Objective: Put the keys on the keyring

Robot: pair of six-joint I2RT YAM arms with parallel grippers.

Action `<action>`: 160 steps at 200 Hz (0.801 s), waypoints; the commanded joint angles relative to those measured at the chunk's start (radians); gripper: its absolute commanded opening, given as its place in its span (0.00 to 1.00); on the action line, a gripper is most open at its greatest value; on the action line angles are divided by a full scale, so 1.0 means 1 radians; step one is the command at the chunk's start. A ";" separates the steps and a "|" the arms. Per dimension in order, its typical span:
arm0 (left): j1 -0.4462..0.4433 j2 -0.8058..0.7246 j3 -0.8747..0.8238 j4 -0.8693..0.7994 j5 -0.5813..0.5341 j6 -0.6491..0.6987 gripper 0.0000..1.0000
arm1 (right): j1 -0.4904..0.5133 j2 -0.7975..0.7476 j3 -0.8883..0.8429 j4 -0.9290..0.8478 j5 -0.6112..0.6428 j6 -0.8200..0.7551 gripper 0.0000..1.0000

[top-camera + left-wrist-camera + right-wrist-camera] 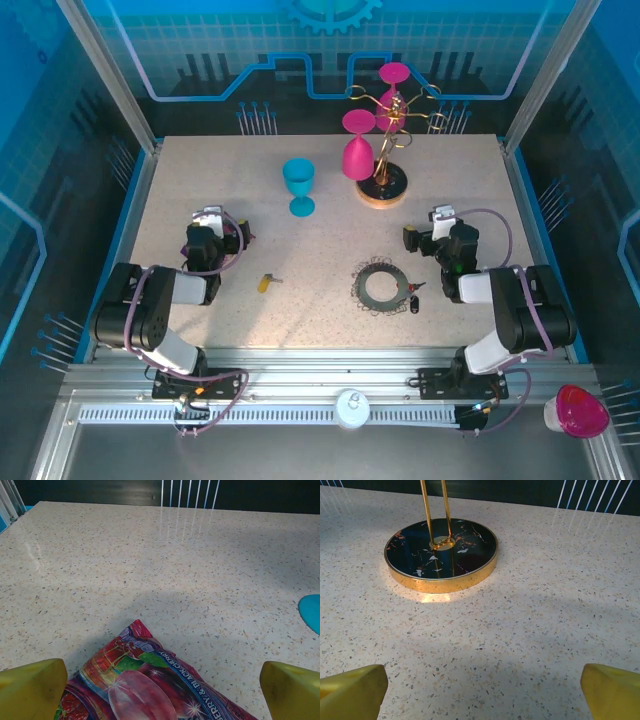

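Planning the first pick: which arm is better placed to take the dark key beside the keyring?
Probably right: the dark key lies just right of the keyring, on the side of the open right gripper. The left gripper sits farther off, over a snack packet.

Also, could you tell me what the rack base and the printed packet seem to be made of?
Rack base: dark veined top, probably polished stone or imitation, given its reflections; rim looks like shiny gold metal. Packet: glossy printed plastic film, judging by its sheen and creases.
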 commanded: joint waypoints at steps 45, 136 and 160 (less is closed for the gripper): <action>0.010 -0.003 0.012 0.001 0.010 -0.007 0.99 | 0.005 0.006 0.021 0.015 0.007 -0.011 1.00; 0.019 -0.005 0.016 -0.006 0.033 -0.013 0.99 | 0.004 0.006 0.023 0.012 0.005 -0.009 1.00; 0.024 -0.004 0.016 -0.007 0.042 -0.016 0.99 | -0.001 0.006 0.024 0.010 -0.003 -0.006 1.00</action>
